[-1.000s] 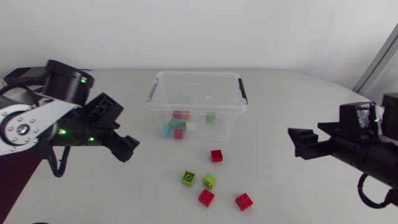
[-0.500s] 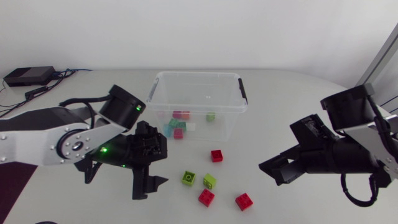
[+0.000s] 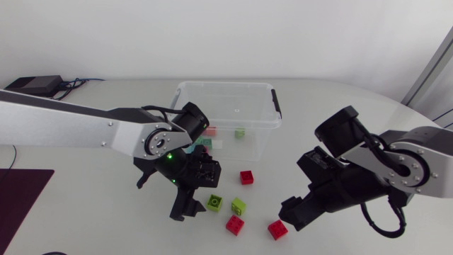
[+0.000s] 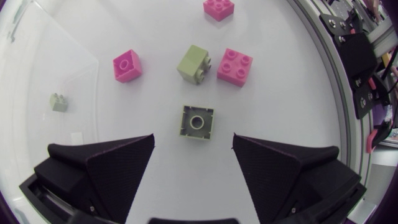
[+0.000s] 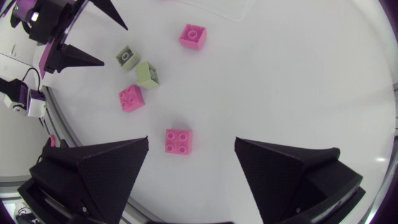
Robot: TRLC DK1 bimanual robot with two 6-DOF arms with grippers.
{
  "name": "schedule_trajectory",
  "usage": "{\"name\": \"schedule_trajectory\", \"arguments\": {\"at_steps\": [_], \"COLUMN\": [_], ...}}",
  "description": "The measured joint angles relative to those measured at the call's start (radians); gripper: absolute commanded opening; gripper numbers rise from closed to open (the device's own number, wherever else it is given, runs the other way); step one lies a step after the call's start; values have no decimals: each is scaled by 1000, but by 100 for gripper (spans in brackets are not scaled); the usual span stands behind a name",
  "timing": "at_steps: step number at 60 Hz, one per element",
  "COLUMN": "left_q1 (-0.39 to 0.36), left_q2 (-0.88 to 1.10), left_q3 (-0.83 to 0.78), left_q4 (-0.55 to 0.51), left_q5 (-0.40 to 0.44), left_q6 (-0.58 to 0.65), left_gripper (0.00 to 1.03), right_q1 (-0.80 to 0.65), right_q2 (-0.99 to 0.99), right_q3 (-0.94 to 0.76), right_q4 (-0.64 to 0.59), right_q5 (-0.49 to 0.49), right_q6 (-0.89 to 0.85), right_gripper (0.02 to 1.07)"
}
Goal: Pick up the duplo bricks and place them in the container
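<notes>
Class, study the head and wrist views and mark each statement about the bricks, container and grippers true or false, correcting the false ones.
1. Five bricks lie on the table outside the container. True.
2. The left gripper is shut on a green brick. False: its fingers are open, and the green brick lies on the table ahead of them.
3. The container is empty. False: several bricks lie inside it.
4. The right gripper hangs open over a red brick. True.

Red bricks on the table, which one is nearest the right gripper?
The red brick just ahead of the open right gripper, in line with its gap. The other two red bricks lie farther ahead.
</notes>
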Motion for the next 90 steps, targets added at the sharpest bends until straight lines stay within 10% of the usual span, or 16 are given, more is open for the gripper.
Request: {"name": "schedule_trajectory", "arguments": {"at_steps": [14, 39, 67, 90], "left_q1": [-13, -24, -22, 76], "left_q2": [84, 204, 218, 62], "left_q3": [79, 208, 229, 167], "left_q4": [-81, -250, -264, -283], "left_q5": [0, 0, 34, 37], "left_q6": [21, 21, -63, -66], "left_gripper": [81, 38, 30, 30], "right_q1": [44, 179, 203, 226], "right_q2": [49, 190, 298, 315], "right_q3": [2, 38, 40, 25], "right_q4": [0, 3, 61, 118], "right_q5": [5, 86, 145, 174], "right_q6": [1, 45, 53, 52], "right_gripper": [102, 102, 91, 39]}}
